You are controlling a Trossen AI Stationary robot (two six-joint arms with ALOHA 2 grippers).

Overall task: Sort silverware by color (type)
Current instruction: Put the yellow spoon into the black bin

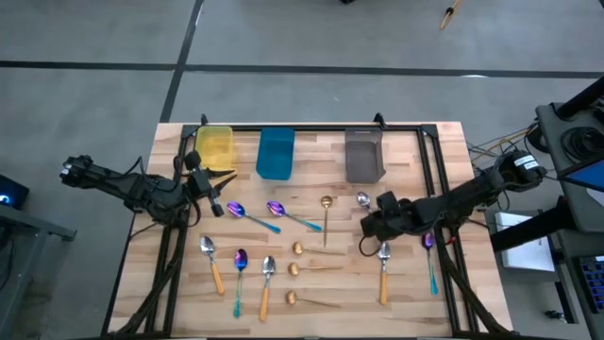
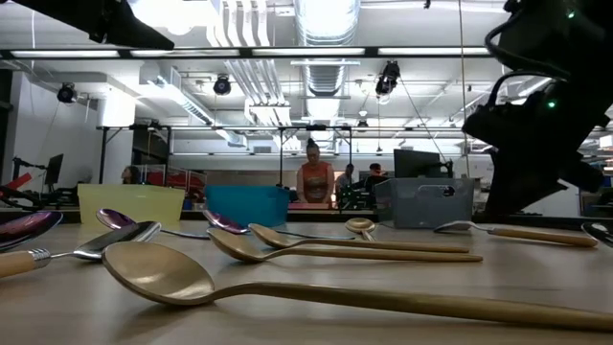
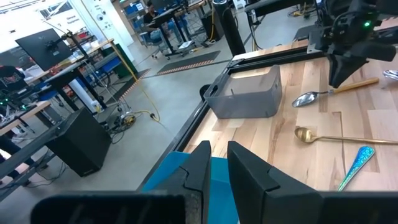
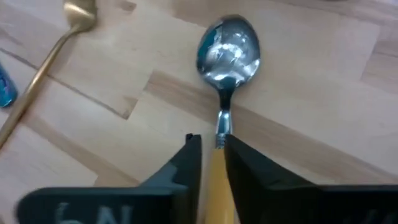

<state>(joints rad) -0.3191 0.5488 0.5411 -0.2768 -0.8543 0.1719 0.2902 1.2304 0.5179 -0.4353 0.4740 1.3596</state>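
Wooden bench [image 1: 415, 293], workshop behind. Right tool [image 4: 212, 146] narrowly straddles the orange-handled spoon [image 4: 227, 46]; its bowl lies ahead.

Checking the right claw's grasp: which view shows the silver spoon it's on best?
Right wrist view: the silver spoon fills the frame, its orange handle between the right claw fingers. High view shows only its bowl. Left wrist view shows it far off; low view, side-on.
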